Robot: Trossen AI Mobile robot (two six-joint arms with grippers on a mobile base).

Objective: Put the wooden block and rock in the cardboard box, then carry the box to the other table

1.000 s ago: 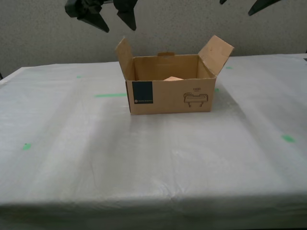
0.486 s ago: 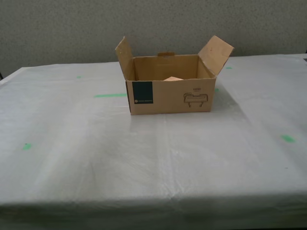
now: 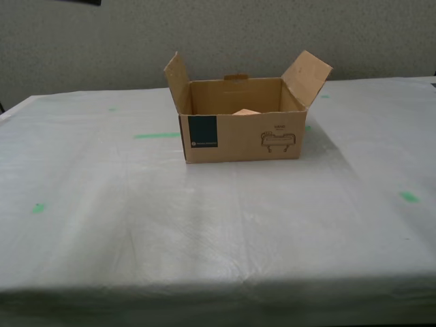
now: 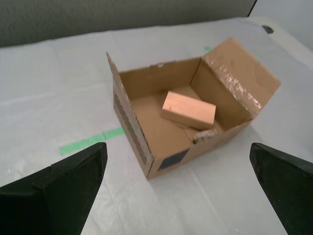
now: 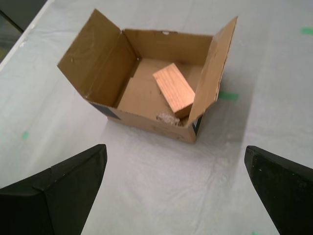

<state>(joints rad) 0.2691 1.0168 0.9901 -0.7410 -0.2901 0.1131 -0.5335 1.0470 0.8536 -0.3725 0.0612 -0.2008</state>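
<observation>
Cardboard box [image 4: 161,142] sits well beyond my second gripper's [image 4: 178,191] spread fingers [image 4: 73,176].

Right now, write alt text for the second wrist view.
An open cardboard box sits on a white-sheeted table, holding a wooden block and a small rock. My second end effector hangs above it, open and empty.

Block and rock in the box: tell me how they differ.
The block is much bigger than the rock. The block is flat-faced, with straight edges and pale orange-tan wood grain; the rock is lumpy and greyish-beige. The block lies tilted near the middle of the floor, while the rock sits low against the box wall beside it. Both rest inside the open box, with neither gripper holding them.
</observation>
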